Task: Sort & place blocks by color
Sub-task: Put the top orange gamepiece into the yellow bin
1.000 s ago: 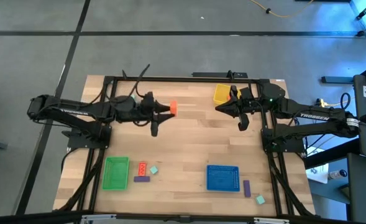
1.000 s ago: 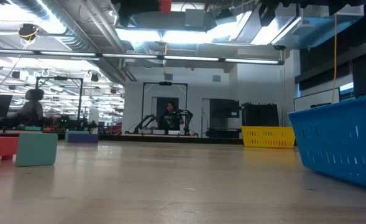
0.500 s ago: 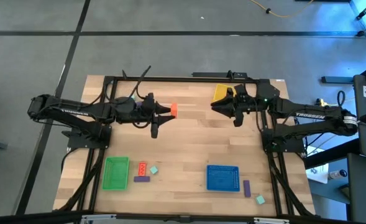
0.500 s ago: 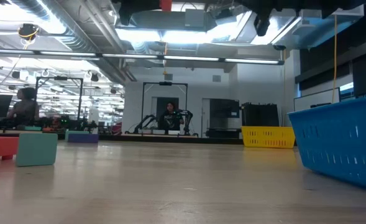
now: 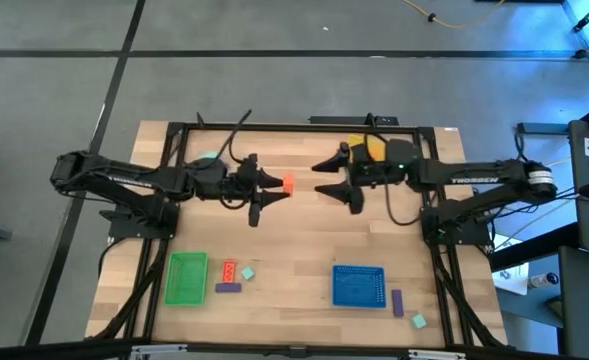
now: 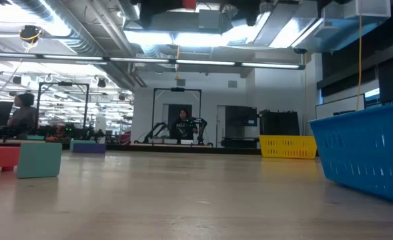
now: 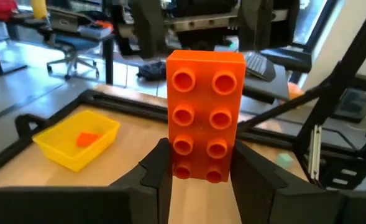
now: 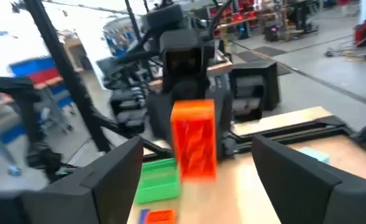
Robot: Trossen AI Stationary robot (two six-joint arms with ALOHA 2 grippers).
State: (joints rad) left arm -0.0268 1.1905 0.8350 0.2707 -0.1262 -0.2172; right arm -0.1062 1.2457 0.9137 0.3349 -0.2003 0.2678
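An orange block (image 5: pixel 287 184) with two rows of studs hangs above the table's middle, and my left gripper (image 5: pixel 274 186) is shut on it. My right gripper (image 5: pixel 320 178) stands open a short way to the block's right, facing it and touching nothing; in the right wrist view its fingers (image 8: pixel 102 180) frame the orange block (image 8: pixel 195 148). Near the front edge lie a red block (image 5: pixel 228 271), a mint block (image 5: pixel 247 272) and a purple block (image 5: pixel 228 288), with another purple block (image 5: pixel 397 302) and mint block (image 5: pixel 418 321) at the right. My left gripper pinches the orange block's two long sides at its lower end (image 7: pixel 198 169) between its two fingers (image 7: pixel 161 171). The fingers come level from the table's left and lie across the upright block. The block sticks up above the fingertips, clear of the table.
A yellow tray (image 5: pixel 359 150) at the far right holds an orange piece (image 7: pixel 86 138) and lies partly under the right arm. A green tray (image 5: pixel 186 277) sits at the near left, a blue tray (image 5: pixel 359 286) at the near right. A mint block (image 5: pixel 206 158) shows by the left arm.
My right gripper has gone from beside the yellow tray toward the table's left, up to the orange block, and has opened. My left gripper has gone a little to the right with the block, still clear of the table.
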